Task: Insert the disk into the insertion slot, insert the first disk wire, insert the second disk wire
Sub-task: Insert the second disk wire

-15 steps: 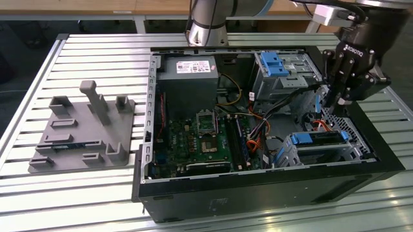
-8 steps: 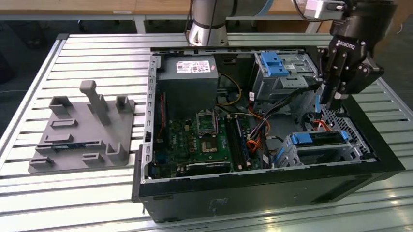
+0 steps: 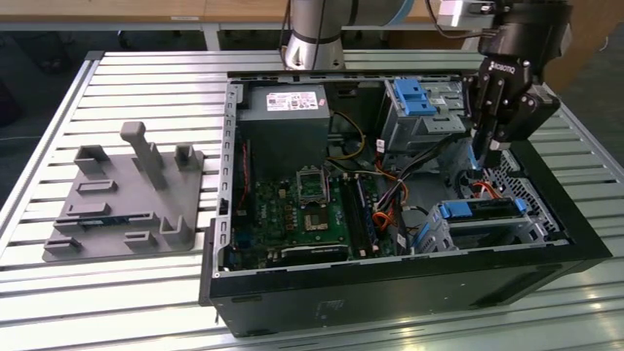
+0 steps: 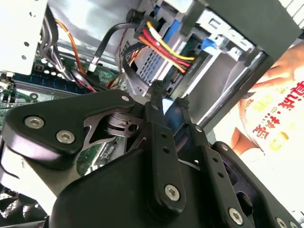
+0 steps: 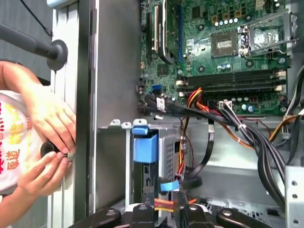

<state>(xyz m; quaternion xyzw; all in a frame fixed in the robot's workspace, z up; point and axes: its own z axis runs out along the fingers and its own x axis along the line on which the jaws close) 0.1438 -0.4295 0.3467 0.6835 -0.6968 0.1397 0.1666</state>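
Observation:
The disk (image 3: 483, 210), silver in a bright blue carrier, lies inside the insertion slot (image 3: 534, 228), a low perforated metal cage at the case's front corner on the exterior view's right. My gripper (image 3: 484, 162) reaches down into the case just behind the disk. In both wrist views its fingertips (image 4: 155, 88) stand a narrow gap apart with a small blue plug end (image 5: 169, 185) of a disk wire between them. A red, yellow and orange wire bundle (image 4: 166, 50) runs to the disk's back edge just beyond the gripper (image 4: 168, 97). The blue carrier handle (image 5: 145, 145) shows ahead of the gripper (image 5: 163, 192).
A taller grey cage with a blue latch (image 3: 419, 102) and the power supply (image 3: 283, 102) stand at the back of the case. Loose cables (image 5: 247, 133) cross above the motherboard (image 3: 312, 212). A person's hands (image 5: 47, 128) rest at the case's outer wall. A grey fixture (image 3: 127, 197) lies on the table.

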